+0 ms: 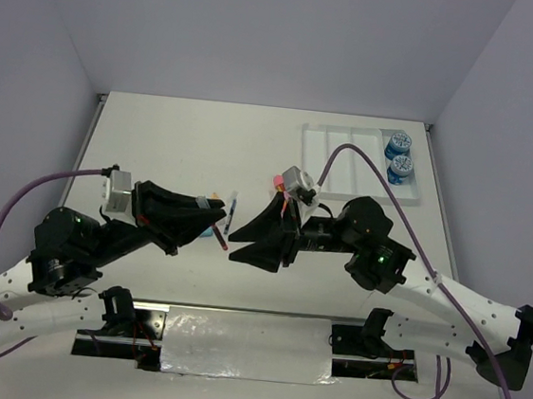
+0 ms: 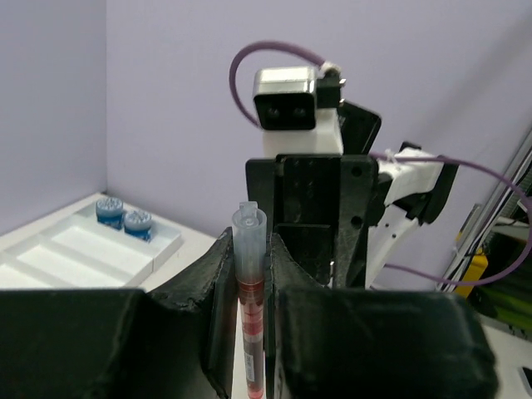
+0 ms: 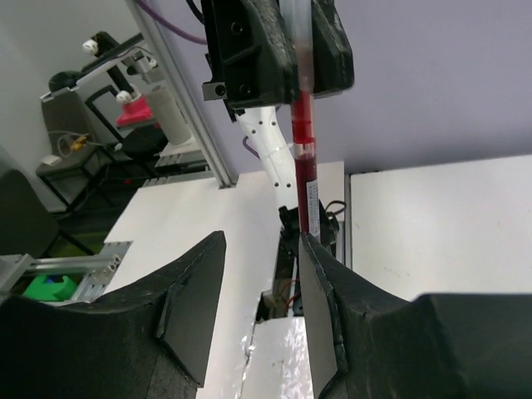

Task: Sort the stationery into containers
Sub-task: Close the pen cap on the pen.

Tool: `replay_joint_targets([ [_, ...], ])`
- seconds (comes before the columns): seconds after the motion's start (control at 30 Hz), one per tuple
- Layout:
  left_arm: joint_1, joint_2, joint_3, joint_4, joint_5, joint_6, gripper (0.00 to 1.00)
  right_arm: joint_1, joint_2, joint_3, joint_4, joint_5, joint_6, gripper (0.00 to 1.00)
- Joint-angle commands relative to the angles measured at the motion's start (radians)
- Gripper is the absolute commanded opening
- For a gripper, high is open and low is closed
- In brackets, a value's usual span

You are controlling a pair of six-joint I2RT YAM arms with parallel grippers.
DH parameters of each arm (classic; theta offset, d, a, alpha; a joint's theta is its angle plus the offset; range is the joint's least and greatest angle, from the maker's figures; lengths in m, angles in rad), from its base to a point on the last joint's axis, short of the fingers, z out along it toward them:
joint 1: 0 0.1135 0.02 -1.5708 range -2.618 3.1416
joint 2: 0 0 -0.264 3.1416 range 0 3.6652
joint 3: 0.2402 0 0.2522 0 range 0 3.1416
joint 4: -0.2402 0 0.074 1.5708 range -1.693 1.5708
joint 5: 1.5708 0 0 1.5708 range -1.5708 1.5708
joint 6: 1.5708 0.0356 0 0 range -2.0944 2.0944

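Observation:
My left gripper (image 1: pixel 217 216) is shut on a thin red pen (image 1: pixel 229 217) with a clear cap and holds it above the table; the left wrist view shows the pen (image 2: pixel 249 283) upright between the fingers. My right gripper (image 1: pixel 249 226) is open and faces the left one. In the right wrist view the pen (image 3: pixel 304 141) hangs from the left gripper (image 3: pixel 283 50), its lower end at the tip of my right gripper's (image 3: pixel 258 291) right-hand finger (image 3: pixel 324 307). The white tray (image 1: pixel 346 165) holds two blue rolls (image 1: pixel 398 144) (image 1: pixel 400 168) in its right compartment.
A pink marker (image 1: pixel 278 180) lies by the right wrist camera. A light-blue piece (image 1: pixel 208 232) and an orange piece (image 1: pixel 215 197) show beside the left gripper, partly hidden. The tray (image 2: pixel 75 249) and rolls (image 2: pixel 109 210) show at far left in the left wrist view.

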Motion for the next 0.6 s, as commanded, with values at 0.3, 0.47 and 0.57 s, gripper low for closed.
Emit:
replay_joint_targets([
  [0.3, 0.002, 0.034, -0.001, 0.143, 0.058, -0.057, 0.0, -0.008, 0.126, 0.124, 0.151, -0.008, 0.058, 0.48],
  [0.47, 0.002, 0.043, -0.012, 0.155, 0.048, -0.064, 0.0, -0.006, 0.143, 0.147, 0.138, 0.007, 0.044, 0.4],
  [0.57, 0.002, 0.046, -0.01, 0.15, 0.031, -0.059, 0.0, -0.006, 0.151, 0.145, 0.128, 0.004, 0.041, 0.0],
])
